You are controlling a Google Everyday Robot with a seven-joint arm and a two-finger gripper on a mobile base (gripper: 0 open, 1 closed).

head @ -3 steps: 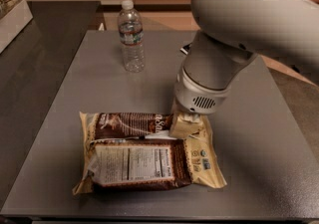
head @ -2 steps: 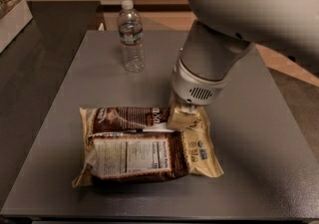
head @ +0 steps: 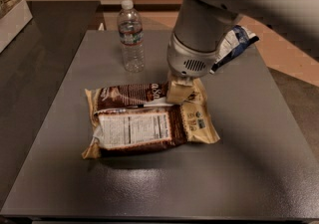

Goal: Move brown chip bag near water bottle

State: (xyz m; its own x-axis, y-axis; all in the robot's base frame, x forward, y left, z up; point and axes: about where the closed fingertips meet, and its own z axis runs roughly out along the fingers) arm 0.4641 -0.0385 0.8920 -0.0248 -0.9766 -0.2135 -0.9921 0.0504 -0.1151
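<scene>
The bag (head: pixel 149 123) has slid up the table (head: pixel 249 168) over the last second. Its far edge now lies closer to the bottle (head: pixel 131 36) than it did, and its near edge has left more bare table in front. The bottle has not moved and stands upright at the far left of the table. The arm has drawn back with the bag. That uncovers a small blue bag (head: pixel 233 44), which shows tilted behind the wrist on the far right.

The gripper (head: pixel 179 91) is down on the bag's far right corner, touching it where the brown middle meets the cream end. It is clamped on the bag, not only pressed against it, because the bag has moved along with it.

My reading is that the move is under way and going the right way. The bag is already near the bottle, though a strip of table still separates them. A little more travel toward the far left should finish it, if the bag's corner does not tip the bottle.

The bag lies label-up. Its white nutrition panel (head: pixel 132 131) has rows of print too fine to read. White lettering on the brown band and small marks on the cream end are also illegible, as is the bottle's label band.
</scene>
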